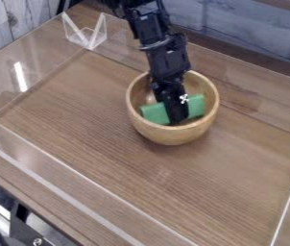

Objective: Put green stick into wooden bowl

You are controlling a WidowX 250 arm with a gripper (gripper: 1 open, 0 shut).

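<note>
No legible writing anywhere. Green stick (164, 108) sits inside the wooden bowl (174, 130), tilted against its inner wall; bright matte green, flat, rectangular. Black gripper (176, 109) reaches down into the bowl, jaws pinched on the green stick. Bowl rests on the wood-grain table (134, 183), inside clear acrylic walls (19, 67).

A lab-like test bench: a wooden tabletop (174, 192) fenced by clear acrylic walls (33, 58).

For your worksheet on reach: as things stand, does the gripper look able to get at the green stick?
Probably yes: the gripper is already down inside the wooden bowl, shut at the green stick; nothing blocks it.
</note>
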